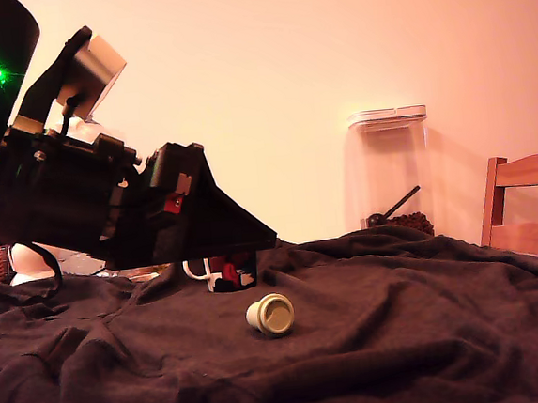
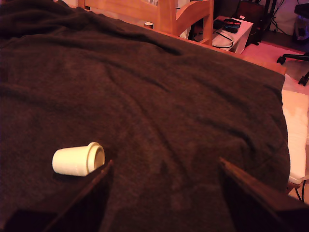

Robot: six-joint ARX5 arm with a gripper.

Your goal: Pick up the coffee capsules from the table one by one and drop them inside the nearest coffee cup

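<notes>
On the exterior view's left, above the dark cloth-draped table (image 1: 432, 338), the black arm slants down with its gripper (image 1: 239, 234) held off the cloth, and the wrist view shows its jaws spread wide apart with nothing between them. Just below the gripper tip and nearer the camera, the pale capsule (image 1: 271, 314) lies on its side on the cloth, with a mug (image 1: 221, 274) just behind it. Farther right of the capsule, a clear lidded container (image 1: 393, 172) stands by the wall, then a wooden chair (image 1: 530, 207).

Cloth-draped table (image 1: 430, 319) bears one toppled capsule (image 1: 271, 314).
</notes>
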